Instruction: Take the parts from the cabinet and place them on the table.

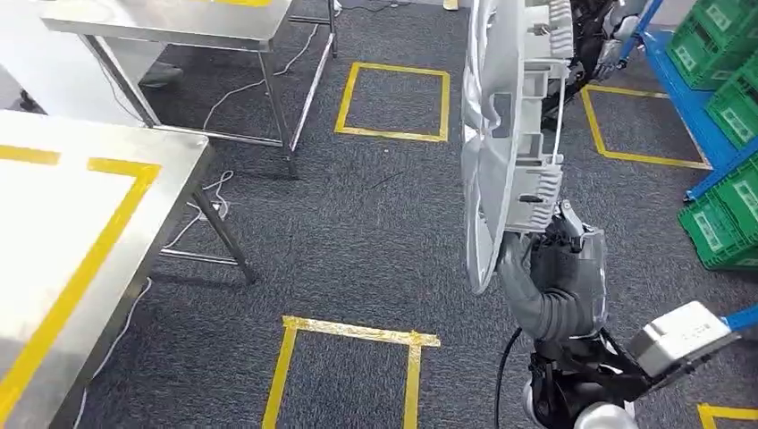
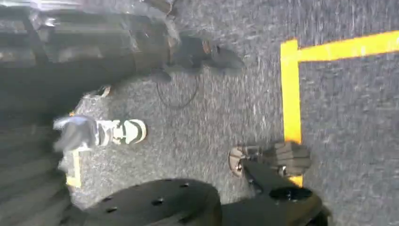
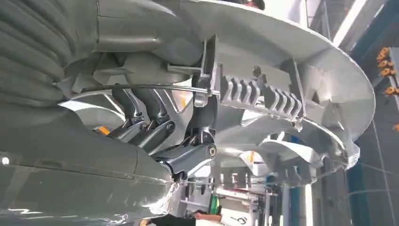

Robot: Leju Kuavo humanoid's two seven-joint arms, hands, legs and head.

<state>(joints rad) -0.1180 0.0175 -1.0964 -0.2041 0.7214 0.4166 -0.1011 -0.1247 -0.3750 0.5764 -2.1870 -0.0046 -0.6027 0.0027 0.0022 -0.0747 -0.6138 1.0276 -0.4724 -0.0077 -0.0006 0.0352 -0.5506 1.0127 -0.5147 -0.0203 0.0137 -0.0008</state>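
The right hand (image 1: pixel 559 268) grips a large round light-grey plastic part (image 1: pixel 501 134), ribbed and clipped on its back, by its lower rim. It carries the disc on edge, nearly upright, at the right of the scene above the dark grey carpeted floor (image 1: pixel 375 206). Held on edge, the wide part probably stays close to the arm and swings less. In the right wrist view the dark fingers (image 3: pixel 141 127) hook through an opening behind the rim, which looks like a firm hold for carrying.

The steel counter with yellow tape lines (image 1: pixel 80 232) lies at the near left, well apart from the part, so the carry is unfinished. Green plastic crates on a blue rack (image 1: pixel 724 116) stand at the far right. The left hand is empty.
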